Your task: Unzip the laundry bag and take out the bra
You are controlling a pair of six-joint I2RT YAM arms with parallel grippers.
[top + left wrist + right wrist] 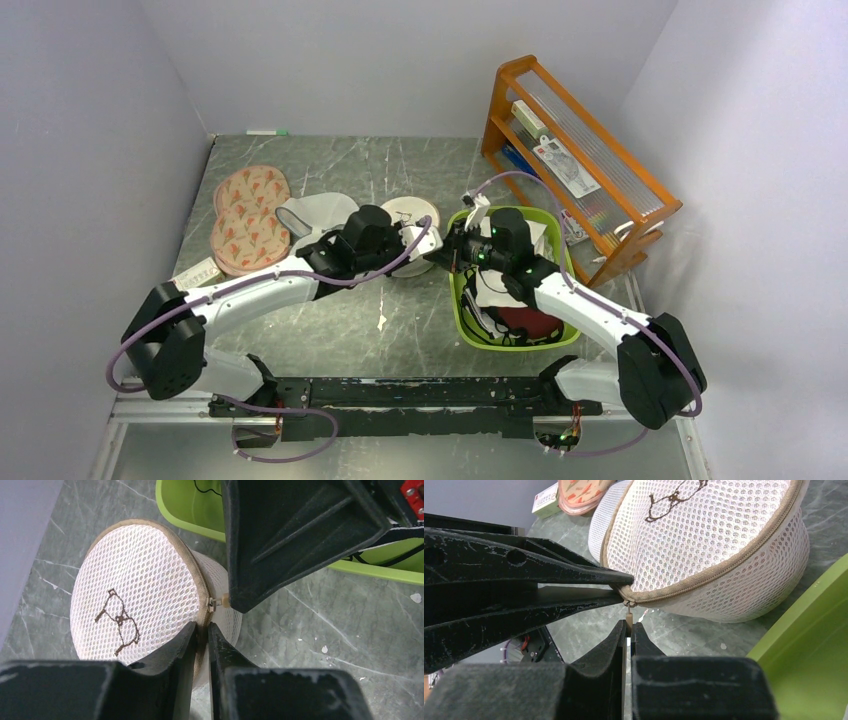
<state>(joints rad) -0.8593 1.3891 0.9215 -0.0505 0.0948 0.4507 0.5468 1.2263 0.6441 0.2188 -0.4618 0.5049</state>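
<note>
The round cream mesh laundry bag (pixel 413 215) lies mid-table; its dark spectacles-like mark shows in the left wrist view (pixel 119 621) and the right wrist view (pixel 704 540). My left gripper (pixel 202 628) is shut on the bag's tan zipper seam, just below the slider. My right gripper (pixel 628 626) is shut on the tan zipper pull tab (pixel 628 619) hanging from the slider (pixel 626 602). The zipper looks closed. The bra is hidden; no red shows through the mesh.
A lime green bin (pixel 563 340) with white, black and dark red cloth stands right of the bag. A pink patterned bag (pixel 247 215) and a white mesh bag (pixel 312 215) lie to the left. A wooden rack (pixel 590 150) stands at back right.
</note>
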